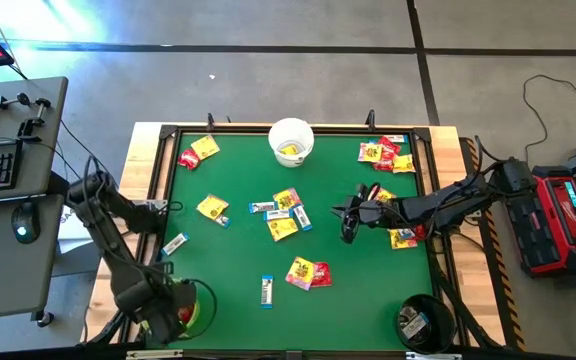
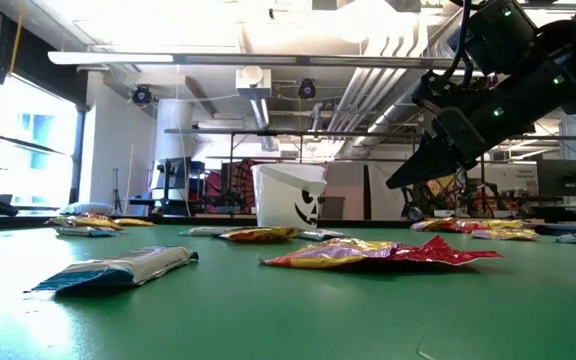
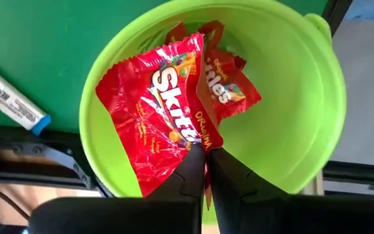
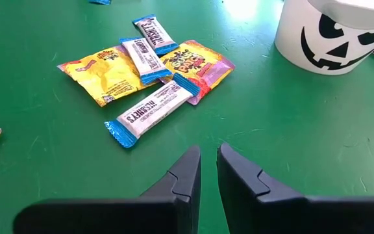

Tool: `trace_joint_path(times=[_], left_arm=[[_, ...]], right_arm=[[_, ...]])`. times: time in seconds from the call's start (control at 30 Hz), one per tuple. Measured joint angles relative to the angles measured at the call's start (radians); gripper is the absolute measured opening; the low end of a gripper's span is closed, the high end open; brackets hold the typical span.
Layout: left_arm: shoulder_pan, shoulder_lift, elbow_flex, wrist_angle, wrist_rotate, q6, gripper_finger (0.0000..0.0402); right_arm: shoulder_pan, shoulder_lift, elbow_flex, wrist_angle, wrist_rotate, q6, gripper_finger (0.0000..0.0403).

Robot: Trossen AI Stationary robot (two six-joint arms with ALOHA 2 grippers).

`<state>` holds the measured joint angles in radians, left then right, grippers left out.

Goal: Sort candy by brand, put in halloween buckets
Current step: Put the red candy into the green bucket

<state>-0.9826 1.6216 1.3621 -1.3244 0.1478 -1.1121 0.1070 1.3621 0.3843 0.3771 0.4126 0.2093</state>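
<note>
Candy: red packet (image 3: pixel 158 110) pinched by left gripper (image 3: pixel 205 170) over lime green bucket (image 3: pixel 291 97), above another red one. Right gripper (image 4: pixel 208 170) nearly closed, empty (near white-and-blue bars (image 4: pixel 149 112)). Risk: packet catching on bucket rim at release, sliding outside.

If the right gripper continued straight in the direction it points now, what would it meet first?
Probably the white-and-blue bar lying nearest ahead of the right gripper on the green mat, at the edge of the small candy pile. Depth is uncertain.
</note>
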Motion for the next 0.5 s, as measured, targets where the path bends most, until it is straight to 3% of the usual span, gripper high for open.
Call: trace_joint_path(times=[0.5], left_arm=[[-0.015, 0.115, 0.0, 0.042, 0.031, 0.046, 0.0007]], right_arm=[[0.0, 0.0, 0.0, 0.0, 0.0, 0.0, 0.0042]])
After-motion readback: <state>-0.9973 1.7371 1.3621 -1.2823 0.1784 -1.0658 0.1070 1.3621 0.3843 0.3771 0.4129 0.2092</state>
